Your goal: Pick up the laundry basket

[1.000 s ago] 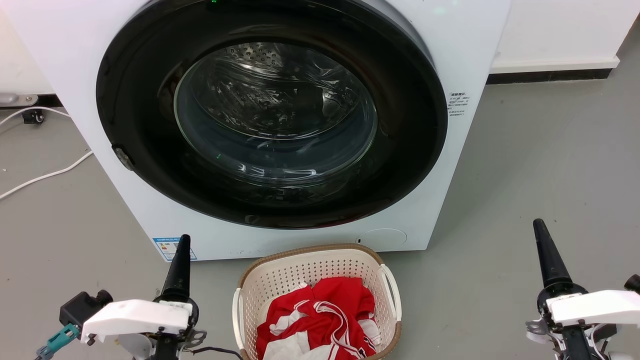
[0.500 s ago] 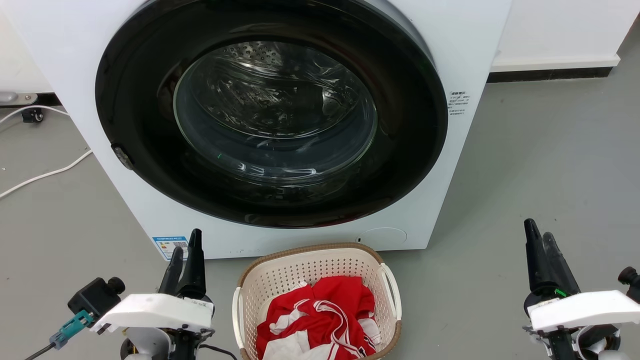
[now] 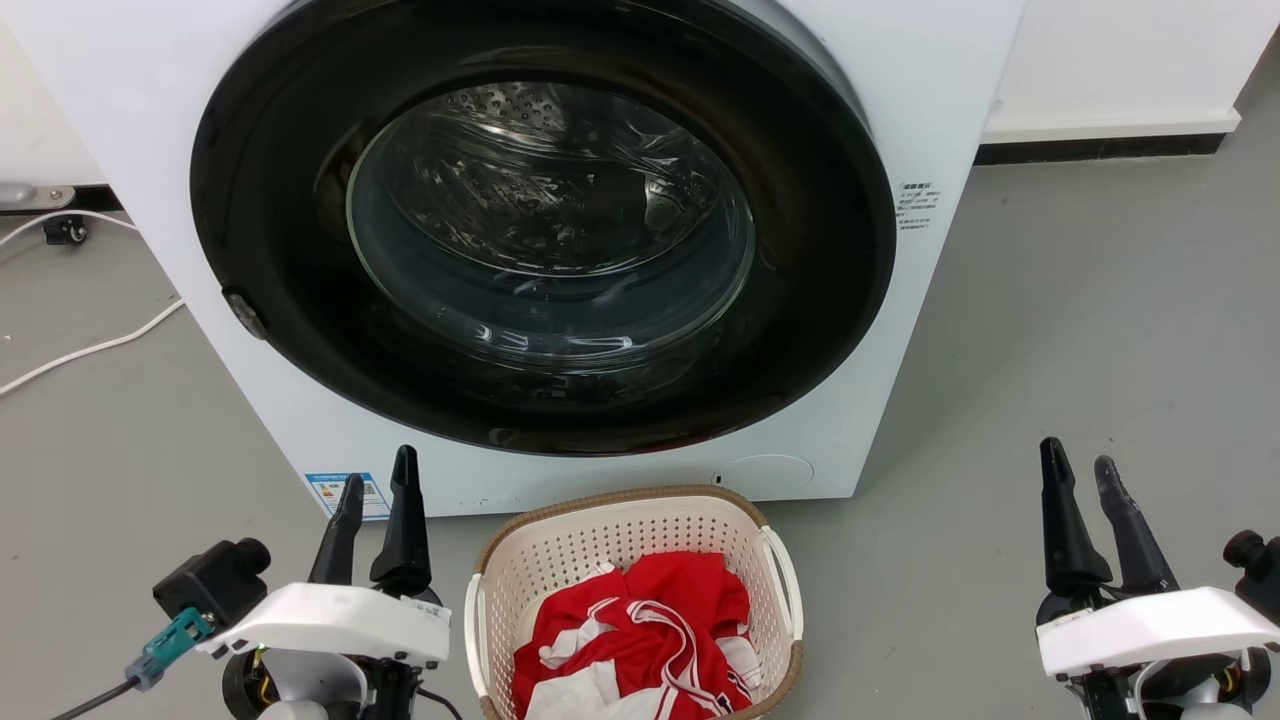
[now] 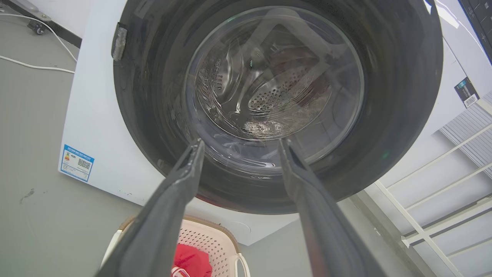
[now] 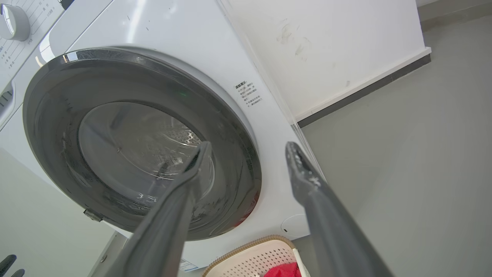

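The laundry basket (image 3: 560,545) sits upright on the grey floor (image 3: 1050,330) at the bottom centre of the head view. It is just in front of the washing machine (image 3: 930,90), and its near end is cut off by the lower edge of the frame. Its mouth faces straight up. As far as the cut-off lets you judge, its long axis runs across the frame, along the washer's front. That puts the two white handles on the short sides, one at frame left (image 3: 472,630) and one at frame right (image 3: 785,580).

Expect it to be light. It is thin perforated plastic carrying only a crumpled red and white garment (image 3: 640,630), which is soft and weighs little. The walls will probably flex if you squeeze them, and the smooth plastic could slip. The brown woven-look rim (image 3: 620,495) looks stiffer. Take hold at the handles, one on each side, so the load stays level and the garment does not tip out.

Your left gripper (image 3: 378,468) stands at the lower left, beside the basket but apart from it. Its jaws are spread and hold nothing. Your right gripper (image 3: 1075,455) is at the lower right, well apart from the basket, with its jaws also parted and holding nothing. Both point up the frame toward the washer, so each needs to turn inward and drop to reach its handle.
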Robot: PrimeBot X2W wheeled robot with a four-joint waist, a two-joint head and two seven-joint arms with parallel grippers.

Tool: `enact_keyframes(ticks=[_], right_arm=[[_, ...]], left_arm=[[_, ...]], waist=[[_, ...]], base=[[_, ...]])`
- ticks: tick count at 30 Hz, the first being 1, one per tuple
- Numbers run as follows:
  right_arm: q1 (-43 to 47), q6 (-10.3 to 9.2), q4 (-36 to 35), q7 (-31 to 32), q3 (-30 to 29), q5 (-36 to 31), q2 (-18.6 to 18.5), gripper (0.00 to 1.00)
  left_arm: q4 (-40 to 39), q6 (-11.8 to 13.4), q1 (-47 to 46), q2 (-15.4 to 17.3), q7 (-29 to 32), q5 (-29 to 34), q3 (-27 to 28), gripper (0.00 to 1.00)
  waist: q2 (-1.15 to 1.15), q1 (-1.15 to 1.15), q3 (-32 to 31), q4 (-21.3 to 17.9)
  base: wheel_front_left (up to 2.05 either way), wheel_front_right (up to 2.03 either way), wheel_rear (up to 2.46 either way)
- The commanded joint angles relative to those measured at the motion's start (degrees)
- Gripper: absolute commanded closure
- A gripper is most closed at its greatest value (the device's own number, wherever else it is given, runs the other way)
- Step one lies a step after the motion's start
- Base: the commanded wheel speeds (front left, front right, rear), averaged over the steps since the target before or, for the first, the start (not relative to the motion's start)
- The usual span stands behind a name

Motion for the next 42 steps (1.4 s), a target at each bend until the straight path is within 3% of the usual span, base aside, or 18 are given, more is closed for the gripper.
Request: enact_keyframes(ticks=[1, 42], right_arm=[[0.0, 0.02, -1.1, -0.6, 0.1, -1.8, -0.2, 0.0], [2.4, 0.01, -3.6, -6.5, 0.5, -26.8, -0.3, 0.0]], left_arm=[[-1.0, 0.0, 0.1, 0.2, -0.5, 1.7, -0.2, 0.0], [-1.4, 1.6, 2.4, 0.3, -6.4, 26.6, -2.6, 0.0]], waist=[[0.0, 0.0, 0.0, 0.0], [0.0, 0.0, 0.3, -0.1]], base=[[0.0, 0.0, 0.0], [0.0, 0.0, 0.0]])
